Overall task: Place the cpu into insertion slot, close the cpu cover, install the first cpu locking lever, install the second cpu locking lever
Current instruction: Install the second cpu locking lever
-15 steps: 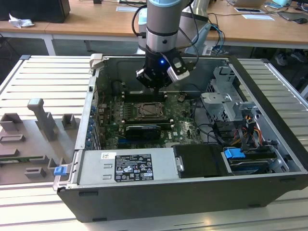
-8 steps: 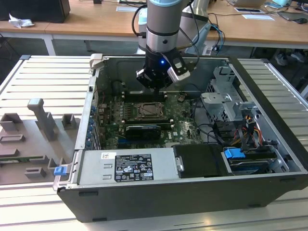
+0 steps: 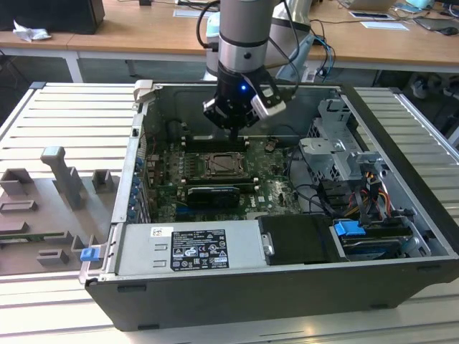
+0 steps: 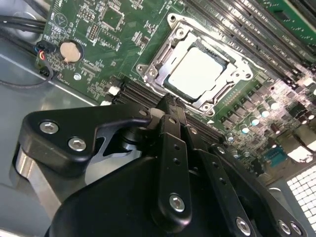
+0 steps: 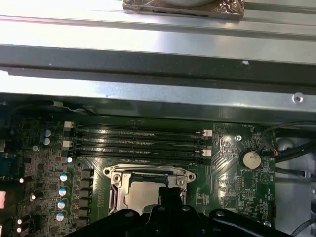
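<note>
Inside the open computer case, the hand hangs over the green board, fingers pressed together, empty. Just below, the cpu cover lies shut over the seated cpu.

No text legible from here. Black label on the PSU carries print & cert marks, too small to read. Board silkscreen likewise unreadable.
</note>
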### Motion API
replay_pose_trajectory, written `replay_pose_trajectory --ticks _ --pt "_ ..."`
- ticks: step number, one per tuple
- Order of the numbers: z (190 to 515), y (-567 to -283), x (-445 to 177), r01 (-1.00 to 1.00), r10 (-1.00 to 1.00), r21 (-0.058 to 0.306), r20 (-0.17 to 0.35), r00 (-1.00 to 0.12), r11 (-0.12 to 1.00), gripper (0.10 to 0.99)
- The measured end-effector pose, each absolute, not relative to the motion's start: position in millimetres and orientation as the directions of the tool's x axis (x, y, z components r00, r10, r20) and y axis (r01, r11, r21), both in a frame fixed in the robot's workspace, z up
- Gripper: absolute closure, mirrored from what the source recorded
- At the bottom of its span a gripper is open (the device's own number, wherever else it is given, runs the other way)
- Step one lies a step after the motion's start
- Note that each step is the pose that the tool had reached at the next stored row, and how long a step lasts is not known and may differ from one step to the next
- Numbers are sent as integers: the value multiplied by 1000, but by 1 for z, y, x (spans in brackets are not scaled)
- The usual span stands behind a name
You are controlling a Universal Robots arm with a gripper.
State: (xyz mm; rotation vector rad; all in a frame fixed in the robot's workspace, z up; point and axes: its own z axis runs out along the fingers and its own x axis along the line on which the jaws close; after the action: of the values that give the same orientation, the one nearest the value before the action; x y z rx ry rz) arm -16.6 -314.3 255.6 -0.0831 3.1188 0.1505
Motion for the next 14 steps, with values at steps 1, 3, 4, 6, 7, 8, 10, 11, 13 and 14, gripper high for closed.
replay_pose_trajectory --ticks 1,3,4,6,7,8,10,11,13,14 --pt "256 -315 -17 -54 -52 96 -21 -998 994 980" --pt "256 -317 -17 -54 -52 96 -21 -998 994 980" --pt "256 -317 -17 -54 -52 96 -21 -998 994 980" --pt "262 -317 -17 -54 -52 96 -20 -998 994 980" --pt "263 -317 -17 -54 -52 96 -21 -998 994 980" --pt "263 -323 -17 -54 -52 96 -21 -998 994 980" --pt "263 -341 -17 -54 -52 98 -20 -998 994 980" --pt "262 -344 -17 -54 -52 99 -20 -998 994 980" --pt "261 -349 -17 -54 -52 103 -20 -998 993 980" --pt "260 -349 -17 -54 -52 104 -19 -998 993 980"
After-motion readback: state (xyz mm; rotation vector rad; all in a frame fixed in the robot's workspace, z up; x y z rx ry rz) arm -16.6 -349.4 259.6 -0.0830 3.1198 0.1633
